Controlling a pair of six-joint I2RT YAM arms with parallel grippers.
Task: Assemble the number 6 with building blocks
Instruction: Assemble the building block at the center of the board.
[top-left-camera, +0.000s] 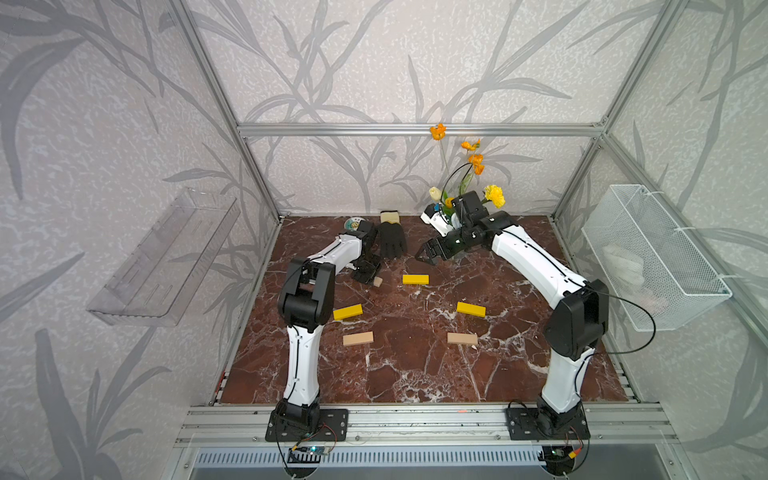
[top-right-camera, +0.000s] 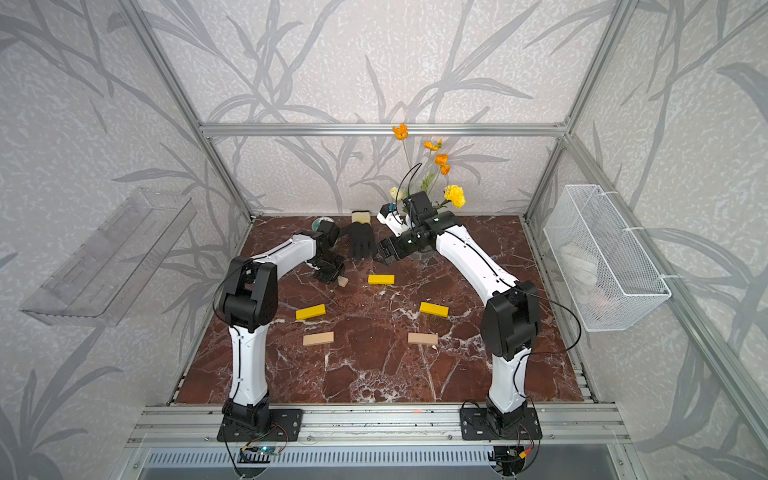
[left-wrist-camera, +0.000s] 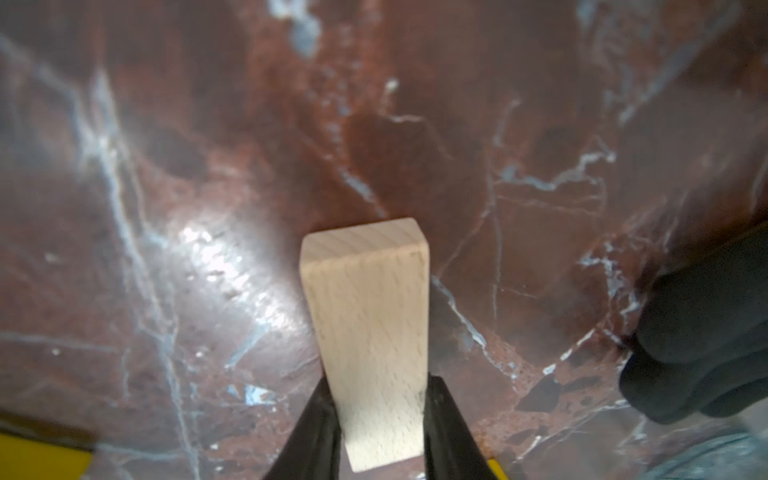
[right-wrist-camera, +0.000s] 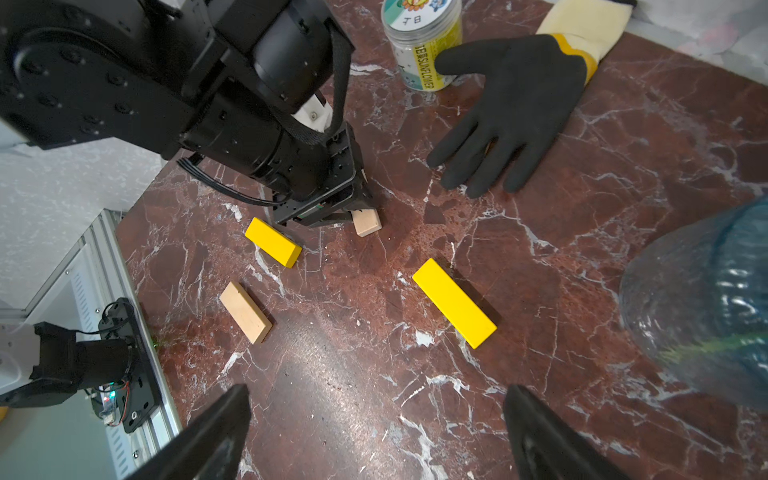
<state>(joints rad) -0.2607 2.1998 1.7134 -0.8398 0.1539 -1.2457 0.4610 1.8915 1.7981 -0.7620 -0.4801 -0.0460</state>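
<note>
The tan block (left-wrist-camera: 368, 332) is pinched across its width by the left tool (left-wrist-camera: 376, 399), likely for carrying to the digit's spot. In both top views, left of centre, that tool hides most of it; whether it clears the bench (top-left-camera: 415, 374) is unclear. Yellow blocks (top-left-camera: 415, 279) and other tan blocks (top-left-camera: 358, 338) lie apart, unjoined. The right tool (right-wrist-camera: 374, 436) hangs wide, empty.

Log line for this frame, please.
left hand: closed on tan block | right hand: open, empty, above table | stage: first pick
</note>
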